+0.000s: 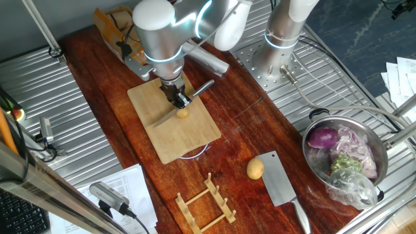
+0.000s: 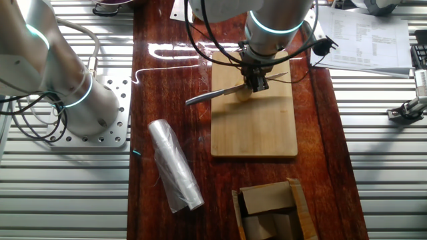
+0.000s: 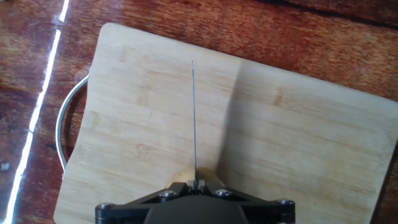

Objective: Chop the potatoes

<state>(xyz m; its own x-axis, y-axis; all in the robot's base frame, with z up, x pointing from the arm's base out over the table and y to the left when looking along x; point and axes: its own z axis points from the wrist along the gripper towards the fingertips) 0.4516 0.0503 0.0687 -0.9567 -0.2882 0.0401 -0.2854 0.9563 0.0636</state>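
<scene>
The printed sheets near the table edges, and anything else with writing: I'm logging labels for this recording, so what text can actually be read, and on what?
No text can be read anywhere.
Printed sheets: lines of print, too small and blurred to read.
Papers at the other side: also unreadable.
Cleaver, cutting board, cardboard box, steel bowl: no visible lettering.
</scene>
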